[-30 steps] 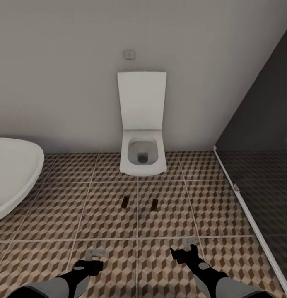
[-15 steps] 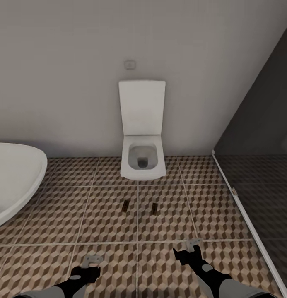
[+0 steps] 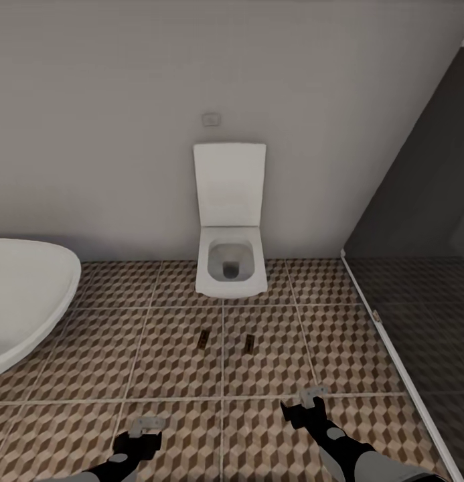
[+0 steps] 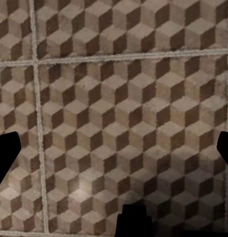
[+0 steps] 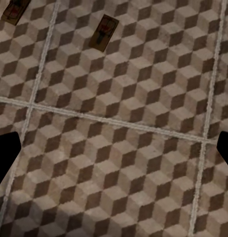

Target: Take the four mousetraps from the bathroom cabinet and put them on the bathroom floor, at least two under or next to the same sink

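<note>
Two mousetraps flat on the bathroom floor (image 3: pixel 91 348) in front of the white toilet (image 3: pixel 230 258): the left mousetrap (image 3: pixel 203 338) and the right mousetrap (image 3: pixel 249 342), near each other but apart, one on each side of a grout line, both lengthwise toward the toilet. Well apart from both grippers, farther out on the tiles, nothing between trap and jaws. Left gripper (image 3: pixel 146 426) low in the head view, above bare tile, jaws spread wide and holding nothing; in the left wrist view, dark fingertips (image 4: pixel 5 158) at the two edges with patterned floor between. Right gripper (image 3: pixel 311 396) likewise released and empty, jaws parted; in the right wrist view, fingertips (image 5: pixel 4 157) far apart at the edges, one mousetrap (image 5: pixel 103 32) lying beyond them at a slight angle, another (image 5: pixel 14 11) cut by the picture's corner. Rounded white bathtub (image 3: pixel 21 301) at the left of the head view, dark glass partition (image 3: pixel 419 268) at the right, small wall plate (image 3: pixel 211 120) above the raised toilet lid.
</note>
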Controlling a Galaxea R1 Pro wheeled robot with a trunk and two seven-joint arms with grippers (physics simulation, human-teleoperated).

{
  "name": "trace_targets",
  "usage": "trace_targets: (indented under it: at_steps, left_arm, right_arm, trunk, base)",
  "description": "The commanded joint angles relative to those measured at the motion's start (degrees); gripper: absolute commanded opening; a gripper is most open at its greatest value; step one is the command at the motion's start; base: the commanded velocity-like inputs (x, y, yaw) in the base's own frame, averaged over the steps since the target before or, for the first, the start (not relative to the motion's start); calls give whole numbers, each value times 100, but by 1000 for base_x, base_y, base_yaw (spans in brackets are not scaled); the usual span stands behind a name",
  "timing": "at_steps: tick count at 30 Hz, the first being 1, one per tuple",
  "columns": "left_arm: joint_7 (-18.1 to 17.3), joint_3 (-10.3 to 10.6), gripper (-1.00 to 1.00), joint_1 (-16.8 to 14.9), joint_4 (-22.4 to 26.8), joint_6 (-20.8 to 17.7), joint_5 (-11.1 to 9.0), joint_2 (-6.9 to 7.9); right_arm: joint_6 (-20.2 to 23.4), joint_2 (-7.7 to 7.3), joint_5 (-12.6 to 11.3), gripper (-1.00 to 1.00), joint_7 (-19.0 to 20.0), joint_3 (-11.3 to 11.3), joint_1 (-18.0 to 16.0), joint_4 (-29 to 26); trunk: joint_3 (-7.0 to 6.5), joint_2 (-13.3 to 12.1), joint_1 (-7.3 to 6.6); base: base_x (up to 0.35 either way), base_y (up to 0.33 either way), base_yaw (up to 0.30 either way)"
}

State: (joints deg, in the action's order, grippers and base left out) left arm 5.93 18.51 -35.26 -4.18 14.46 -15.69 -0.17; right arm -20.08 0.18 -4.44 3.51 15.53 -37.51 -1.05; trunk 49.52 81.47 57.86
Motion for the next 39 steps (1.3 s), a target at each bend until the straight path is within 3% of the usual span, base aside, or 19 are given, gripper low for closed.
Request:
trace_targets:
  at_steps: [1,39]
  left_arm:
    - [4,49,100,-5,-21,37,-39,-3]
    - [5,48,100,19,-21,41,-48,-2]
  right_arm:
    - [-22,0,-48,100,27,20,-4,9]
    - [-22,0,-48,100,27,20,-2,17]
  trunk:
    - [-25,-39,-23]
    - [-1018,-1564,-857]
  base:
    - [0,0,0]
    - [0,0,-26]
